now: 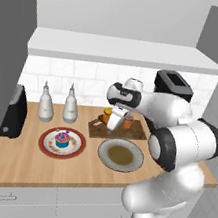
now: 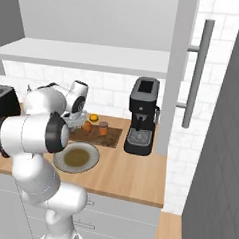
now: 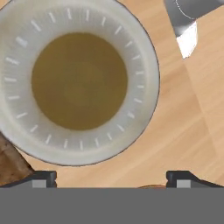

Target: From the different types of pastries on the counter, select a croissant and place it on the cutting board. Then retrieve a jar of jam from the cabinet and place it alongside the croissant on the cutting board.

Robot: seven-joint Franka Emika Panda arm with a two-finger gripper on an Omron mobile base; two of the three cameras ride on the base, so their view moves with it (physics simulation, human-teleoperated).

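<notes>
The dark brown cutting board (image 1: 97, 128) (image 2: 110, 137) lies at the back of the counter (image 1: 21, 159). On it are the golden croissant (image 1: 104, 117) (image 2: 86, 126) and the reddish-brown jar of jam (image 1: 127, 123) (image 2: 103, 128). My gripper (image 1: 114, 124) (image 2: 74, 119) (image 3: 111, 181) hangs open over the counter by the board's front left corner, with nothing between its fingers. In the hand view a corner of the board (image 3: 8, 164) shows at the lower left. The cupcake (image 1: 62, 139) sits on a red-rimmed plate (image 1: 46, 145). The cabinet shelf (image 1: 126, 53) runs overhead.
A round grey plate (image 1: 104, 153) (image 2: 91, 162) (image 3: 135, 109) with a brown centre lies in front of the board. A black coffee machine (image 1: 173, 84) (image 2: 143, 115) stands to the right. Two white bottles (image 1: 46, 104) and a black toaster (image 1: 14, 112) stand to the left. A tiny orange ball (image 2: 93, 118) lies behind the croissant.
</notes>
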